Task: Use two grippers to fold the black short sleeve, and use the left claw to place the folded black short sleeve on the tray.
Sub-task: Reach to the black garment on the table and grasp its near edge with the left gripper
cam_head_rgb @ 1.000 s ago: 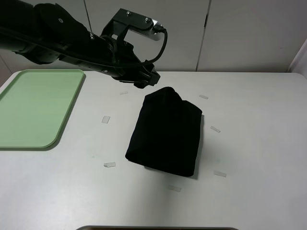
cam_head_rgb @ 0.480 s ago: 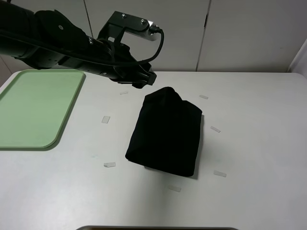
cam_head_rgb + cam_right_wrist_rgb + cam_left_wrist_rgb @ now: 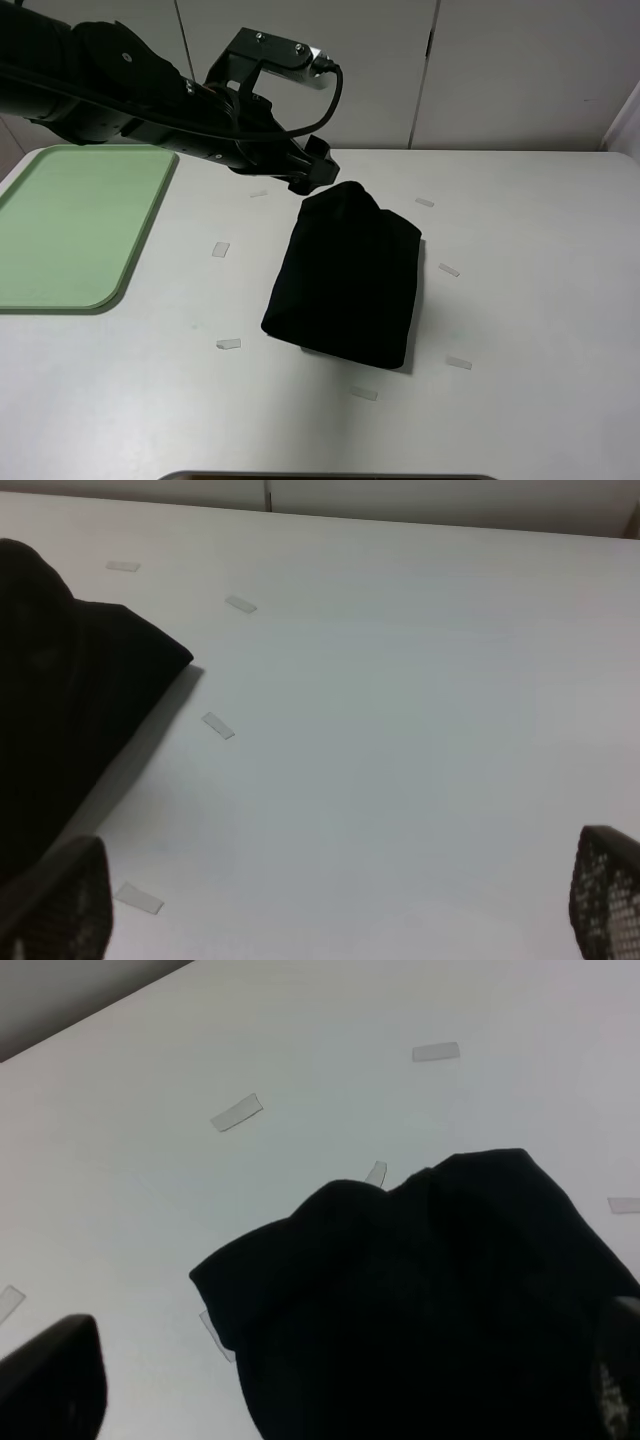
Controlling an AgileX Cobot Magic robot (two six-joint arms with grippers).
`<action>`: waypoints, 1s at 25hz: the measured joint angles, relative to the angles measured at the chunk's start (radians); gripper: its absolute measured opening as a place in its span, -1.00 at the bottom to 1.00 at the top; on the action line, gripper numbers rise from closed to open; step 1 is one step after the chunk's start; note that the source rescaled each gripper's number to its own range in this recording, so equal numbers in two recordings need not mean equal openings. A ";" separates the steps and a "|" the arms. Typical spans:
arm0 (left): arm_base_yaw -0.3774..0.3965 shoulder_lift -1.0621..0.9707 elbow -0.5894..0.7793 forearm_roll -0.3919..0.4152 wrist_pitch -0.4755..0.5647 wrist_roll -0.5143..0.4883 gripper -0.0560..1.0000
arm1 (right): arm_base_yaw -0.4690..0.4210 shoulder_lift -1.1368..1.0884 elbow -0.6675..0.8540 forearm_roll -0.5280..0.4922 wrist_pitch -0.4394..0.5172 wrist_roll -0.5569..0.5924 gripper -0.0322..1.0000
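The black short sleeve (image 3: 346, 277) lies folded at centre frame, well apart from the tray (image 3: 75, 222) at left. The left claw (image 3: 312, 176) hovers spread wide at its top edge; the right gripper (image 3: 340, 920) also gapes, empty. Soft, light, floppy: I'd pinch through all layers.

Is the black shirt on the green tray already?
No, the folded black short sleeve lies on the white table, well apart from the tray, which holds nothing.
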 joint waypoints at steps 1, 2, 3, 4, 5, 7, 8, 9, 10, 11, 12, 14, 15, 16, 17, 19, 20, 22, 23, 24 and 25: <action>0.000 0.000 0.000 0.000 0.000 0.000 0.96 | 0.000 0.000 0.000 0.000 0.000 0.000 1.00; 0.000 0.000 0.000 0.000 0.000 0.000 0.97 | 0.000 0.000 0.000 0.000 0.000 0.000 1.00; 0.000 0.000 0.000 0.000 0.000 0.000 0.98 | 0.000 0.000 0.000 0.000 0.000 0.000 1.00; 0.000 0.000 0.000 0.002 0.000 0.000 0.99 | 0.000 0.000 0.000 0.000 0.000 0.000 1.00; 0.000 0.000 0.001 0.009 0.000 0.000 0.99 | 0.000 0.000 0.000 0.000 0.000 0.000 1.00; 0.004 0.000 0.010 0.034 -0.015 0.000 1.00 | 0.000 0.000 0.000 0.000 0.000 0.000 1.00; 0.007 0.000 0.020 0.054 -0.026 -0.001 1.00 | 0.000 0.000 0.000 0.000 0.000 0.000 1.00; 0.014 0.000 0.032 0.073 -0.041 -0.002 1.00 | 0.000 0.000 0.000 0.000 0.000 0.000 1.00; 0.017 0.000 0.044 0.088 -0.053 -0.002 1.00 | 0.000 0.000 0.000 0.000 0.000 0.000 1.00; 0.022 0.000 0.055 0.098 -0.072 -0.002 1.00 | 0.000 0.000 0.000 0.000 0.000 0.000 1.00; 0.025 0.000 0.067 0.104 -0.097 -0.003 1.00 | 0.000 0.000 0.000 0.000 0.000 0.000 1.00; 0.025 0.007 0.080 0.107 -0.129 -0.003 1.00 | 0.000 0.000 0.000 0.000 0.000 0.000 1.00; 0.025 0.007 0.080 0.107 -0.129 -0.003 1.00 | 0.000 0.000 0.000 0.000 0.000 0.000 1.00; 0.025 0.016 0.081 0.107 -0.142 -0.003 1.00 | 0.000 0.000 0.000 0.000 0.000 0.000 1.00; 0.025 0.053 0.080 0.107 -0.159 -0.003 1.00 | 0.000 0.000 0.000 0.000 0.000 0.000 1.00; 0.025 0.100 0.072 0.111 -0.175 -0.003 1.00 | 0.000 0.000 0.000 0.000 0.000 0.000 1.00; 0.024 0.123 0.064 0.112 -0.177 -0.003 1.00 | 0.000 0.000 0.000 0.000 0.000 0.000 1.00; 0.016 0.172 0.040 0.113 -0.179 -0.003 1.00 | 0.000 0.000 0.000 0.000 0.000 0.000 1.00; 0.009 0.193 0.026 0.113 -0.179 -0.005 1.00 | 0.000 0.000 0.000 0.000 0.000 0.000 1.00; 0.001 0.216 0.007 0.113 -0.181 -0.010 1.00 | 0.000 0.000 0.000 0.000 0.000 0.000 1.00; -0.006 0.237 -0.014 0.113 -0.185 -0.023 1.00 | 0.000 0.000 0.000 0.000 0.000 0.000 1.00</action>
